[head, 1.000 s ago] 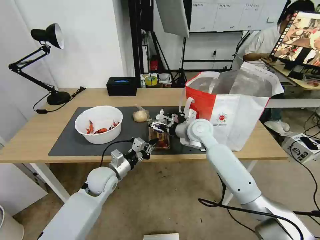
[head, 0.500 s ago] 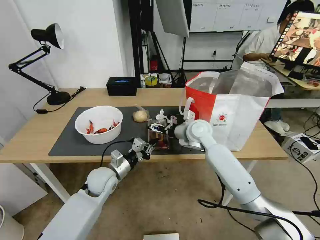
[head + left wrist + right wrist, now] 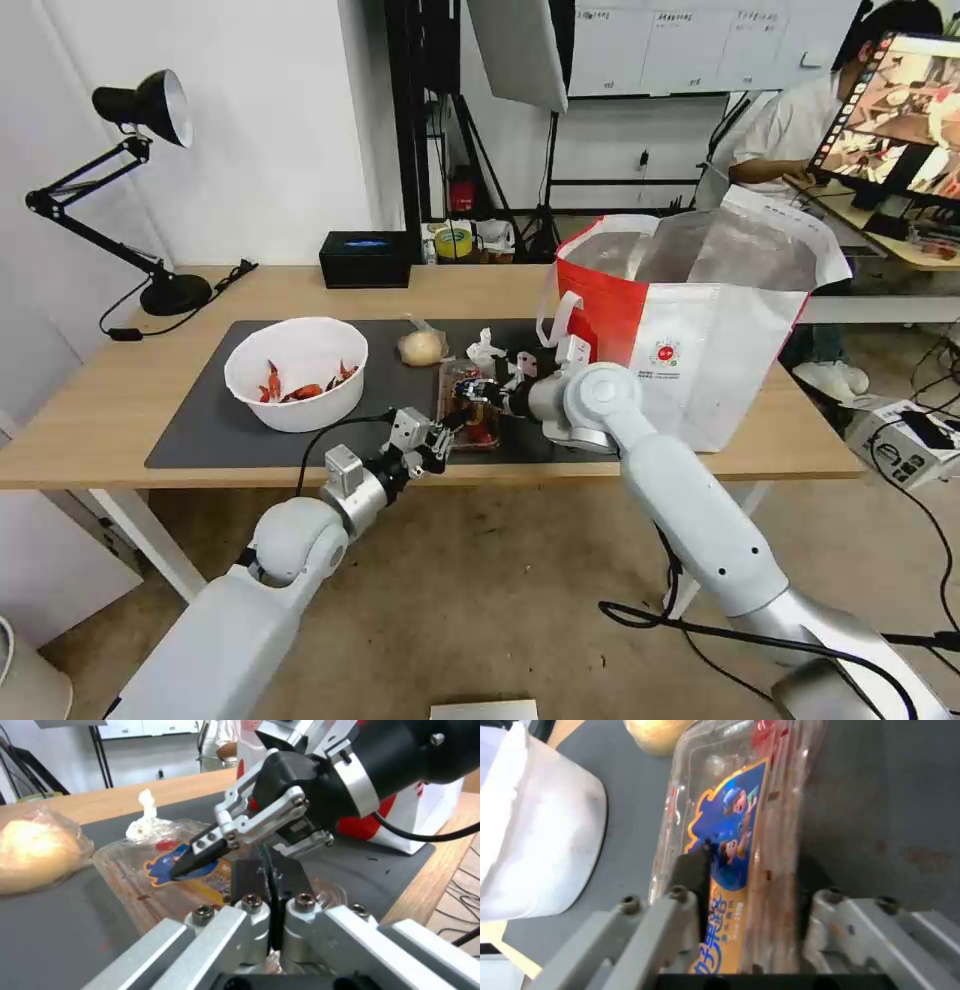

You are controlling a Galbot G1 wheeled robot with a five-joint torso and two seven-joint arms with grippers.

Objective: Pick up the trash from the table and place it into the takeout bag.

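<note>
Right gripper [image 3: 476, 392] reaches across the clear plastic hinged tray [image 3: 468, 402], jaws partly open and closing astride its labelled lid, nothing clamped. Left gripper [image 3: 437, 437] waits at the light-wood worktop's [image 3: 100, 400] front edge, jaws closed and empty. The white-and-red foil-lined takeout bag [image 3: 700, 330] gapes just beside; open room above.

Bright, even indoor light with soft shadows; head view bows at its edges; both wrist views blur close up.
</note>
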